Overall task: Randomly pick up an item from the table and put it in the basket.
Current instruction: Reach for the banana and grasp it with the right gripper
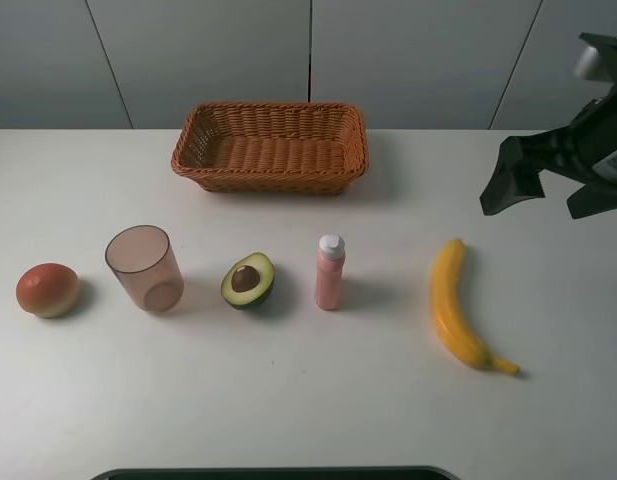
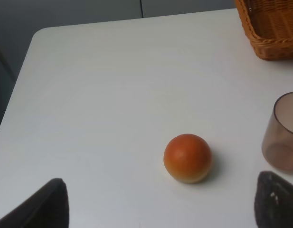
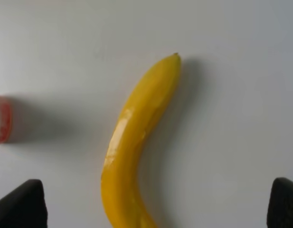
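Note:
A long curved yellow banana (image 1: 452,303) lies on the white table (image 1: 308,400) at the right, stem tip toward the front. It also shows in the right wrist view (image 3: 137,137). The brown wicker basket (image 1: 270,147) stands empty at the back middle; its corner shows in the left wrist view (image 2: 269,28). My right gripper (image 1: 543,195) hangs open in the air to the right of and behind the banana, holding nothing. Its fingertips (image 3: 20,204) frame the banana in the right wrist view. My left gripper (image 2: 160,206) is open and empty, near an orange-red fruit.
In a row left of the banana stand a pink bottle with white cap (image 1: 329,272), a halved avocado (image 1: 248,280), a translucent pinkish cup (image 1: 143,268) and a round orange-red fruit (image 1: 47,290). A dark edge (image 1: 268,473) runs along the table's front.

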Robot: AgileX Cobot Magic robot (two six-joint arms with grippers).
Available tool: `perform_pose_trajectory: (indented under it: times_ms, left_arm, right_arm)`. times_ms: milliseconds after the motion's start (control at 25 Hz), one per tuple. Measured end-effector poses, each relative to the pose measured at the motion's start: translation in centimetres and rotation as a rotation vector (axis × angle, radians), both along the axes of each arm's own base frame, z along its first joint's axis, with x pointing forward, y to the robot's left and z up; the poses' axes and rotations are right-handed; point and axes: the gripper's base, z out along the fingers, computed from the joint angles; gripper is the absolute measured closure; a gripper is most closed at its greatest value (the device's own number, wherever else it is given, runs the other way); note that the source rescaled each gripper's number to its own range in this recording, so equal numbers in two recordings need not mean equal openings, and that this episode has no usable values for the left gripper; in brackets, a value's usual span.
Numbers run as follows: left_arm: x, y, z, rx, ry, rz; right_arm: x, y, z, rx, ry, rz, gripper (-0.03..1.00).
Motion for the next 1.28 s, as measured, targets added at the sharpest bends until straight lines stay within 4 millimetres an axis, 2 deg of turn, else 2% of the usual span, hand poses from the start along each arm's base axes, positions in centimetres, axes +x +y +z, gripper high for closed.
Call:
perform_pose_trajectory:
  times_ms: [160,360,640,880,1120,1200,1240,1280]
  left_arm:
    - [0.0,0.0,0.0,0.000,0.000,0.000]
    - [0.0,0.0,0.0,0.000,0.000,0.000]
    - [0.0,0.0,0.0,0.000,0.000,0.000]
    - [0.0,0.0,0.0,0.000,0.000,0.000]
    - [0.0,0.0,0.0,0.000,0.000,0.000]
    - [0.0,0.0,0.0,0.000,0.000,0.000]
    - [0.0,0.0,0.0,0.000,0.000,0.000]
    - [0.0,0.0,0.0,0.000,0.000,0.000]
  right_arm:
    - [1.7,1.7,-3.9,0.016,0.115,0.004,-0.03]
    - [3.1,2.7,-8.1,0.029,0.210,-0.024,-0.03]
    - [3.5,2.9,-12.0,0.023,0.336,-0.052,0.10]
    - [3.5,3.9,-13.6,0.016,0.337,-0.039,0.11]
    - [3.6,4.0,-14.2,0.021,0.346,-0.051,0.12]
    - [3.6,4.0,-14.3,0.020,0.346,-0.051,0.18]
    - [3.6,4.0,-14.3,0.020,0.346,-0.051,0.25]
    - [3.6,4.0,-14.3,0.020,0.348,-0.051,0.38]
